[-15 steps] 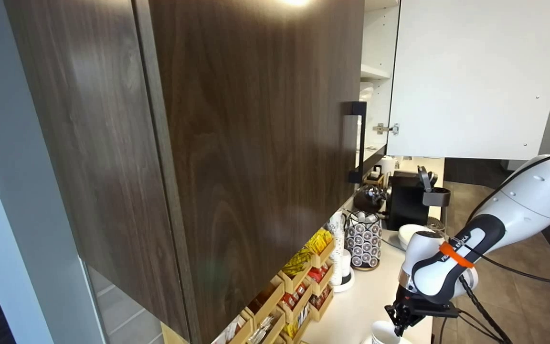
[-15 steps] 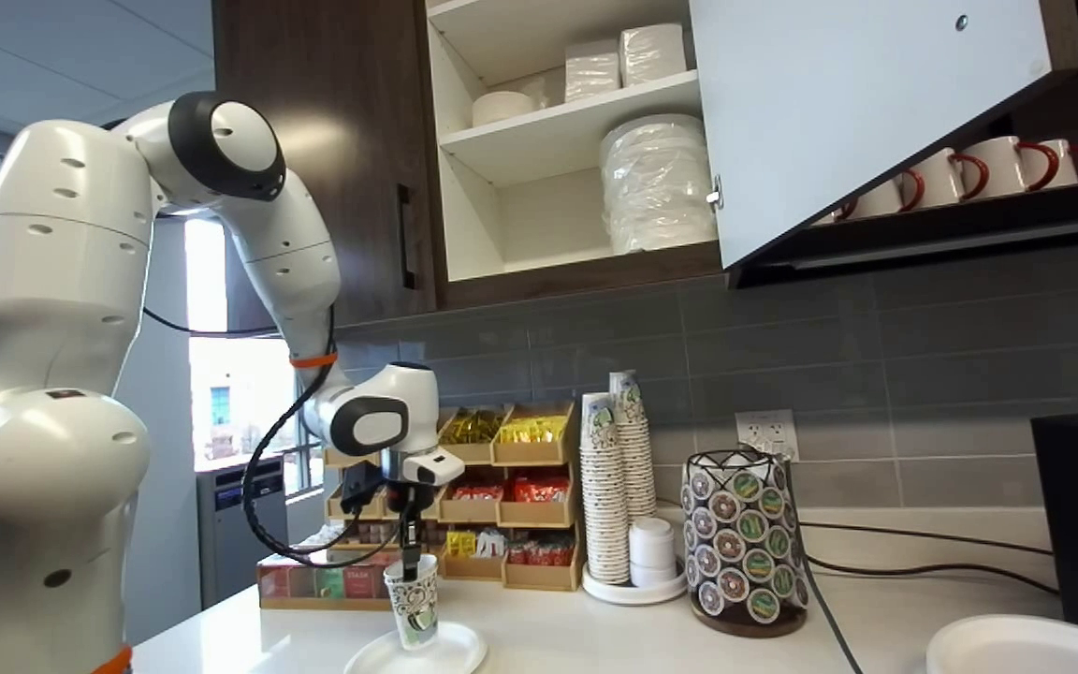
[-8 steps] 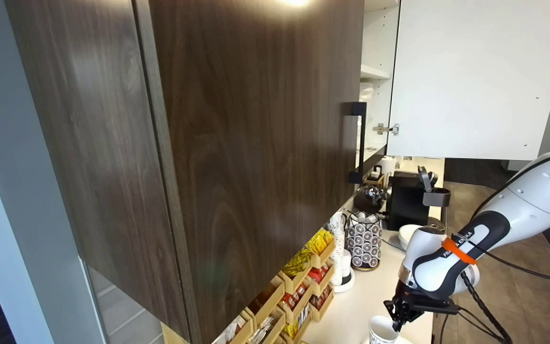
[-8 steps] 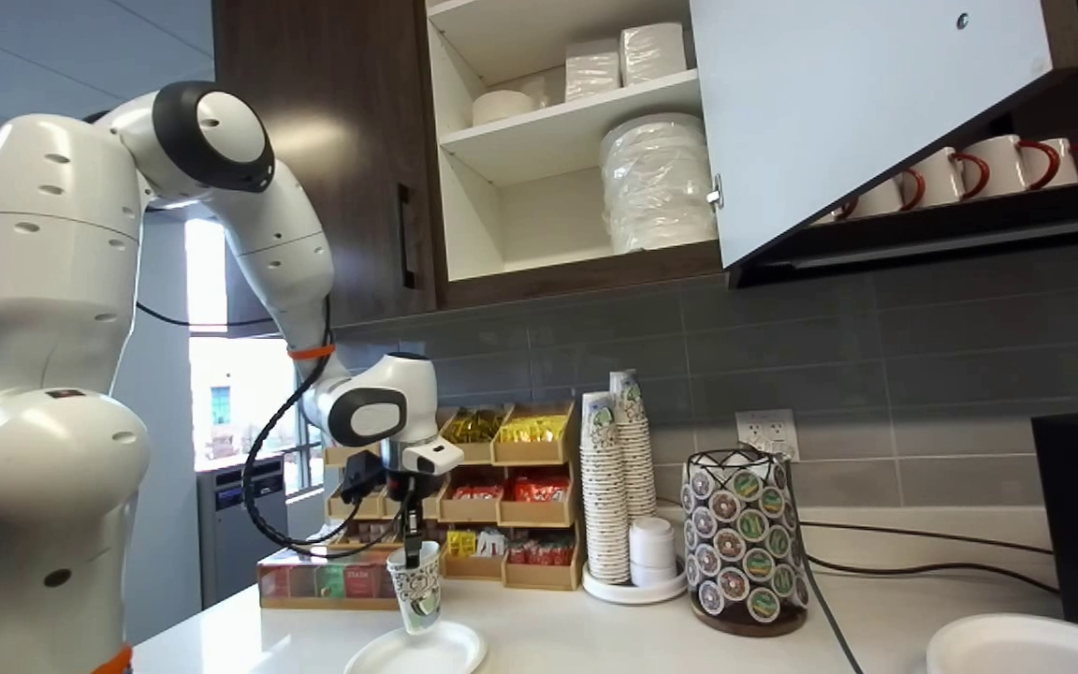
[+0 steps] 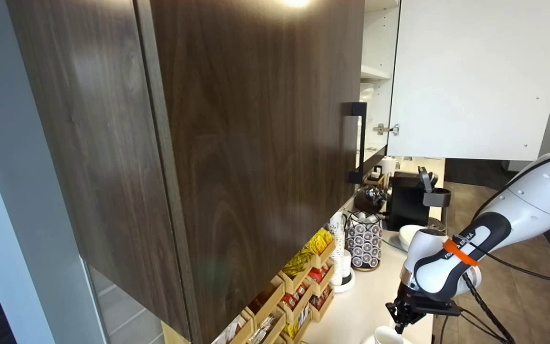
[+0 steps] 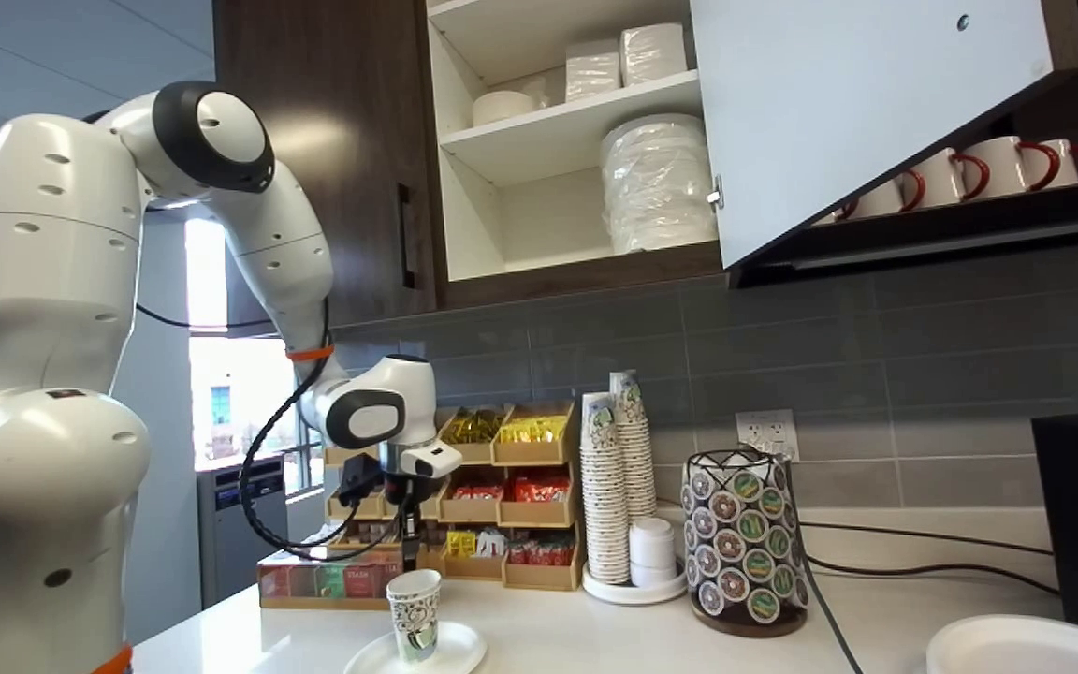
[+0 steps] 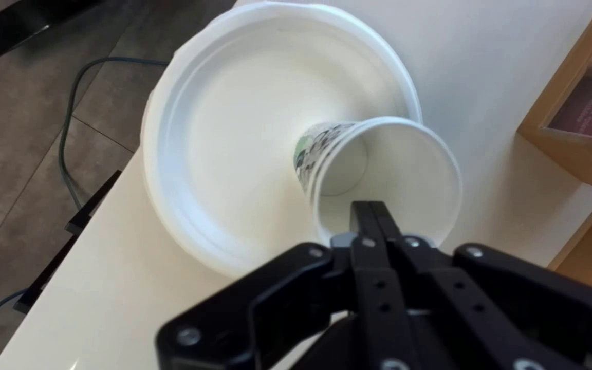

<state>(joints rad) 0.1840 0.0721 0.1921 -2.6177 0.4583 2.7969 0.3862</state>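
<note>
Gripper (image 7: 369, 204) is right at the paper cup (image 6: 414, 616), fingers (image 7: 362, 226) pressed tog., pointing down. In wrist view the tips overlap the near part of the cup's mouth & rim; can't tell if they touch it. In both ext. views they end at or just beside the rim. Cup stands approx. upright, mouth up, on a white plate (image 7: 239, 144), a bit off ctr; it's white w/ a dark swirl pattern & some green. Plate lies on the white counter (image 6: 586, 646), nr the edge per wrist view. Close by: wooden tea box (image 6: 314, 604), then wooden bins (image 6: 533, 514) w/ yellow & red packets (image 6: 541, 489). Next along, tall cup stacks (image 6: 605, 496) & small white tubs (image 6: 652, 549) on a round tray (image 6: 634, 593), then a pod rack (image 6: 747, 622) full of coffee pods (image 6: 729, 541). Above, cupboard (image 6: 586, 276) w/ its door (image 6: 866, 112) open, wrapped plates (image 6: 659, 187) on the lower shelf; white mugs w/ red handles (image 6: 996, 173) sit further along. Black machine (image 5: 405, 203) at the counter's far end in an ext. view.
</note>
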